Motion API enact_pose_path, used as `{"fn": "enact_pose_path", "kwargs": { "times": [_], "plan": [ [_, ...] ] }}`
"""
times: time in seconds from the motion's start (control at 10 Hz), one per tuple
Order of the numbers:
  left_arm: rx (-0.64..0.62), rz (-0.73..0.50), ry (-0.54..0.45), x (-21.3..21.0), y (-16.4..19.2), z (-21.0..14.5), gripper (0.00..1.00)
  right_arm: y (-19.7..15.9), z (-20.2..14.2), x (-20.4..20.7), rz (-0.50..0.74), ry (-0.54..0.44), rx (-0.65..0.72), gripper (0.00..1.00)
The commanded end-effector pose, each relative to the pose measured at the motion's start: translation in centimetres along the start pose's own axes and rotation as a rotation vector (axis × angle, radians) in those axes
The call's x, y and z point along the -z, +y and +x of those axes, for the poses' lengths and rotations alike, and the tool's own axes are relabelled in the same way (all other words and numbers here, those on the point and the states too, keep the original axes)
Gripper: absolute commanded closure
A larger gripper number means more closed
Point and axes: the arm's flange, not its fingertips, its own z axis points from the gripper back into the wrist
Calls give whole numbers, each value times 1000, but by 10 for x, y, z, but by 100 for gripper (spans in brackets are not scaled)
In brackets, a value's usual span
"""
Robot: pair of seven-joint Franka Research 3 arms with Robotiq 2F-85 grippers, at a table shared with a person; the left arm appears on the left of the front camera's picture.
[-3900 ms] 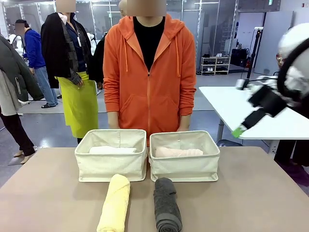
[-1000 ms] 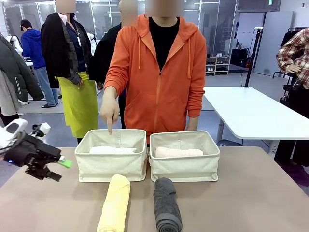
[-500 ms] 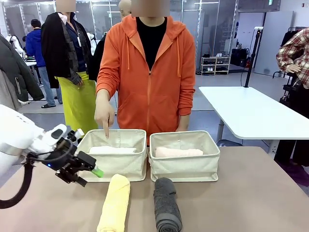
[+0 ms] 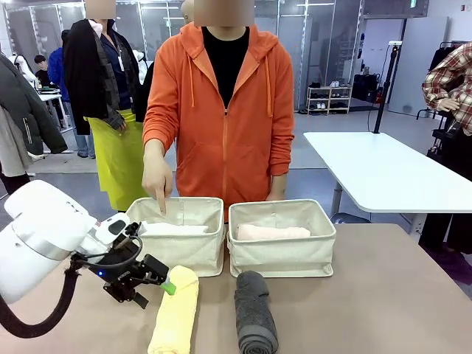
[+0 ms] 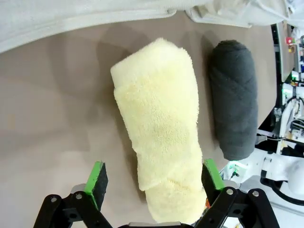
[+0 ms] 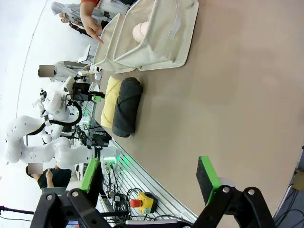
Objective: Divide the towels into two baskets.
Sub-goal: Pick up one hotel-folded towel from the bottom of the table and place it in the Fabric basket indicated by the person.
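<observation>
Left wrist view: the left gripper [image 5: 154, 176], jaws released, straddles the pale yellow towel [image 5: 159, 123] to grasp it; the right gripper [image 6: 148, 166] is likewise released, idle.

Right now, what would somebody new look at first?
The left pincer hangs open over one end of the pale yellow towel at the front of the table. Behind it, a person in bright orange points a hand down into the left basket, where a white towel lies.

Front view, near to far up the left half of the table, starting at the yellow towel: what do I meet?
First the pale yellow towel → left basket → white towel inside it → the person's pointing hand above the far rim.
</observation>
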Motion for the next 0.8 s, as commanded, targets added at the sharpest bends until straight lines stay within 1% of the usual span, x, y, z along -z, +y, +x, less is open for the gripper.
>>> {"fn": "enact_pose_path", "kwargs": {
  "times": [0.0,0.1,0.3,0.4,0.5,0.6,0.7],
  "plan": [
    [-33,-3,-51,12,-2,-25,0,2,-1,0,0,5,-4,0],
    [-42,-33,-39,20,-3,-26,0,2,-1,0,0,5,-4,0],
    [-49,-43,-29,29,-4,-27,0,2,-1,0,0,5,-4,0],
    [-40,-34,-36,33,-6,-26,0,2,-1,0,0,5,-4,0],
    [-42,-44,-17,38,-7,-26,0,2,-1,0,0,5,-4,0],
    [-18,-39,-8,42,-8,-26,0,2,-1,0,0,5,-4,0],
    [-9,-44,-10,44,-9,-25,0,2,-1,0,0,5,-4,0]
  ]
}}
